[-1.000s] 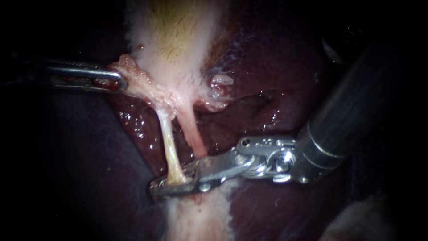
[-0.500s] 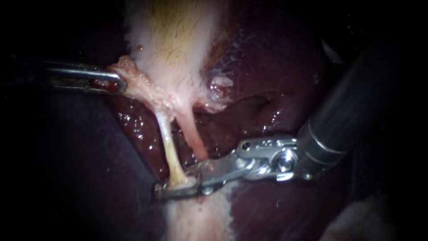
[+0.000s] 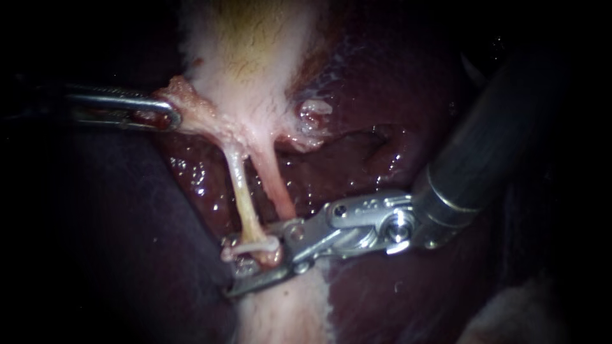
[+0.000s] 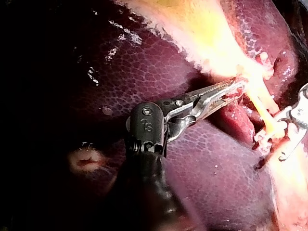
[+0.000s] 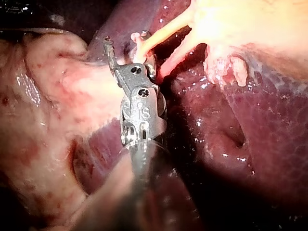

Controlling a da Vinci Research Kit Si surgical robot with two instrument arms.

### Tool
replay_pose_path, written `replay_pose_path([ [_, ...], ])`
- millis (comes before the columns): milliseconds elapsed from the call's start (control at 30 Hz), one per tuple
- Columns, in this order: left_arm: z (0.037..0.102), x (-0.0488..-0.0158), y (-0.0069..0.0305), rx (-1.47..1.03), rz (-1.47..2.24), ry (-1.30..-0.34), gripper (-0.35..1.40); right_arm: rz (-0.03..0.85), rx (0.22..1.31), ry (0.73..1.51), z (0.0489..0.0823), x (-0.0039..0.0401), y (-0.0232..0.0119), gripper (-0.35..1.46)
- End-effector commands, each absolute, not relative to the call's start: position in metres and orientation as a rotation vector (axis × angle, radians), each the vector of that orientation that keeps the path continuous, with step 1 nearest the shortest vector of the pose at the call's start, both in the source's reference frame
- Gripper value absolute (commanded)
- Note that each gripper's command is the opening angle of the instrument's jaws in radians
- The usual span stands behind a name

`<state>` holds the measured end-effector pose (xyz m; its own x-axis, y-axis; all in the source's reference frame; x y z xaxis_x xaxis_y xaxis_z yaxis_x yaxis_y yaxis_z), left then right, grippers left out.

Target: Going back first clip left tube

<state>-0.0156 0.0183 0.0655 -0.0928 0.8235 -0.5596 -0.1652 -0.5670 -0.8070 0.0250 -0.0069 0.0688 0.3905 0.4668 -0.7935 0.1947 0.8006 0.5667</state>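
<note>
**Endoscope view**
- Progress, by judgement: placing of the clip on the left tube apparently done. Left to do: getting the right instrument clear of the tubes.
- Small pale whitish clip (image 3: 252, 245), a narrow band crosswise on the thin pale-yellow left tube (image 3: 242, 200), low down, at its near end.
- Right instrument (image 3: 258, 264), silver hinged tip on a dark shaft from the upper right. Jaws parted with a plain gap, nothing pinched; clip just beside the upper jaw.
- Pinkish right tube (image 3: 278, 191), just right of the left tube, no clip seen on it.
- Left instrument (image 3: 167, 116), slim steel jaws from the left, closed on a pale pink fold at the foot of the whitish-yellow gallbladder (image 3: 248, 57).
- Dark maroon glossy liver (image 3: 395, 108) behind all of it.

**Left wrist view**
- Left instrument (image 4: 233, 90): toothed jaws clamped on the same fold, beneath the gallbladder (image 4: 207, 29).
- Ahead of it: left tube (image 4: 263, 109), with the clip (image 4: 263, 138) at its end.
- Just beyond: right instrument (image 4: 288, 132), jaws spread.
- Liver (image 4: 207, 168) under the shaft.

**Right wrist view**
- Right instrument (image 5: 122, 52): jaws apart, empty.
- Clip (image 5: 138, 37) just ahead of the jaws, on the left tube (image 5: 166, 30).
- Right tube (image 5: 179, 60) beside them, over the liver (image 5: 250, 125).

**Containers**
- None in any view, so no contents to list.
</note>
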Motion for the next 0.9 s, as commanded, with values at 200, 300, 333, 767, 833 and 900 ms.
replay_pose_path([
  [200,0.0656,-0.0157,0.0183,-1.458,1.75,-0.746,-0.35,0.164,0.578,1.194,0.0695,0.025,-0.0063,0.5],
  [300,0.0656,-0.0157,0.0183,-1.458,1.749,-0.745,-0.35,0.153,0.555,1.198,0.0698,0.025,-0.006,0.5],
  [333,0.0656,-0.0157,0.0184,-1.458,1.749,-0.745,-0.35,0.15,0.55,1.199,0.0699,0.025,-0.006,0.5],
  [767,0.0656,-0.0157,0.0183,-1.458,1.75,-0.745,-0.35,0.109,0.494,1.213,0.0702,0.0248,-0.0051,0.5],
  [833,0.0656,-0.0157,0.0183,-1.458,1.75,-0.745,-0.35,0.101,0.486,1.215,0.0702,0.0248,-0.005,0.5],
  [900,0.0656,-0.0157,0.0183,-1.458,1.75,-0.745,-0.35,0.099,0.48,1.216,0.0702,0.0247,-0.0048,0.5],
])
